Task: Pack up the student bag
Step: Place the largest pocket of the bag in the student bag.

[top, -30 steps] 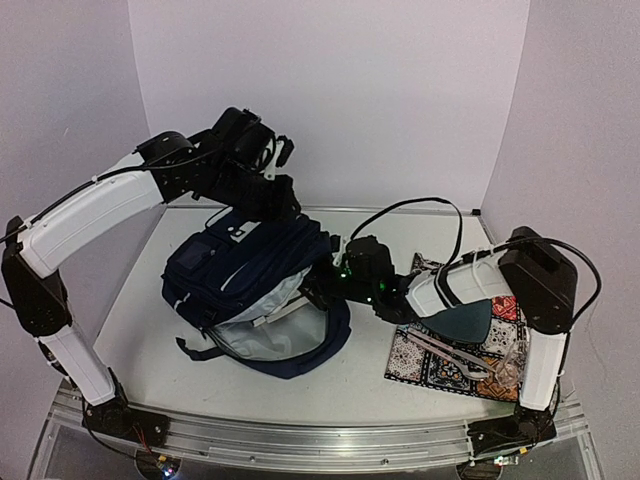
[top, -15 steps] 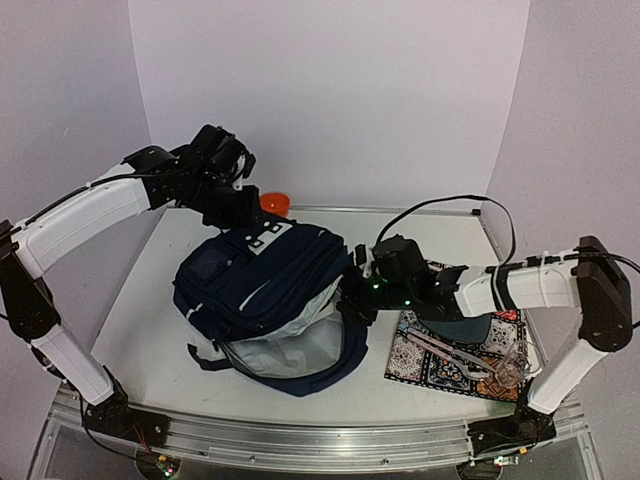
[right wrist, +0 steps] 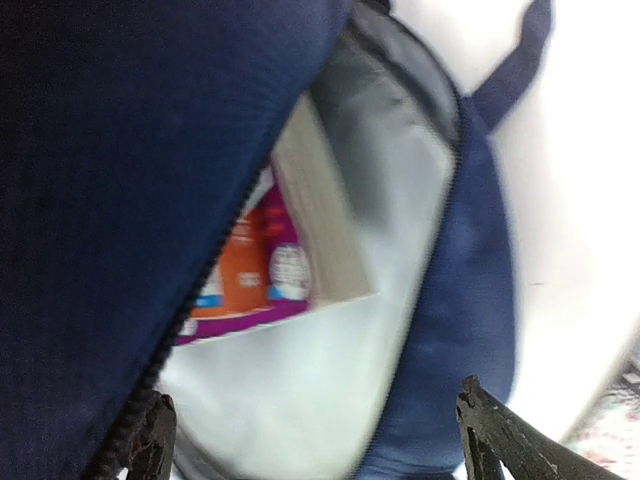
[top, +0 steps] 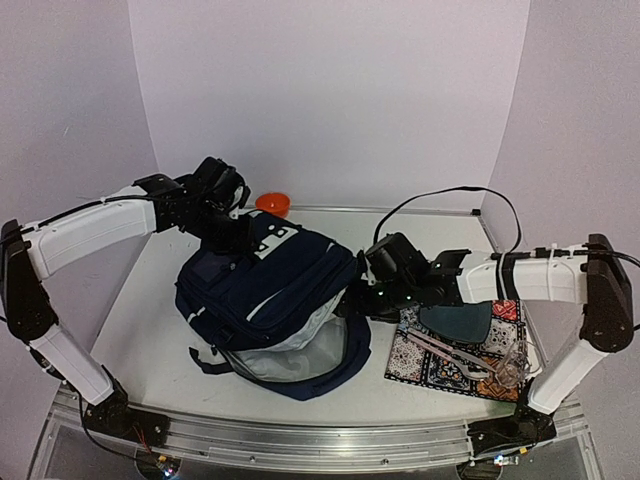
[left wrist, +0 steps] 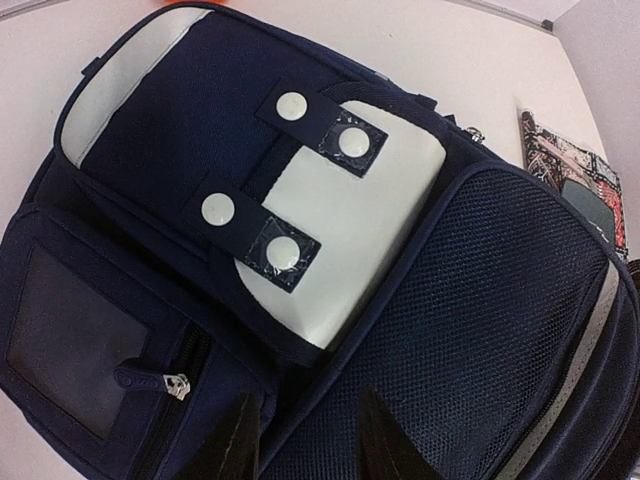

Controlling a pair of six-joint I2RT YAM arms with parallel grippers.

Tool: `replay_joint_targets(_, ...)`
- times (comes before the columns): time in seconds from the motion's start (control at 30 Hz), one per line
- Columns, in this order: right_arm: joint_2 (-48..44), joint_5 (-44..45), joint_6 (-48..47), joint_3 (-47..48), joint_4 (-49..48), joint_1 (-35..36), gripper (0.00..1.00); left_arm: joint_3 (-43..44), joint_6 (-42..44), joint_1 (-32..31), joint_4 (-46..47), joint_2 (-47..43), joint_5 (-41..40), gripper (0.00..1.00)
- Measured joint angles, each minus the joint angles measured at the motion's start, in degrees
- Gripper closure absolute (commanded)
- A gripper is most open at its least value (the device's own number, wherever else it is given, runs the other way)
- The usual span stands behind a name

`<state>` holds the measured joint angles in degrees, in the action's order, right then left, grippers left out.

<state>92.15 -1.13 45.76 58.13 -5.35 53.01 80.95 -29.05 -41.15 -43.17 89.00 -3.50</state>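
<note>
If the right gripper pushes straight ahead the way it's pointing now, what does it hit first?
Most likely the grey lining inside the open student bag; the right gripper, jaws wide, points into it. A book lies left of that line; depth is unclear, so it might catch that.

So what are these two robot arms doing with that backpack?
They're packing the student bag. The right hand is open at the bag's unzipped mouth, where a book already lies against the grey lining. The left hand is open over the bag's top. A dark pouch waits on the patterned mat.
</note>
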Motion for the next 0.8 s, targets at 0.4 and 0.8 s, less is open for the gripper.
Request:
replay_joint_targets(0.4, -3.19, 12.71, -16.15, -0.87, 8.6, -1.13, 0.02, -6.12, 0.01, 0.99, 5.23, 4.41, -0.58, 0.67)
replay_joint_targets(0.8, 0.03, 15.07, -20.24, 2.56, 16.11, -3.62, 0.02, -10.03, 0.49, 8.01, 11.92, 3.96, 2.32, 0.65)
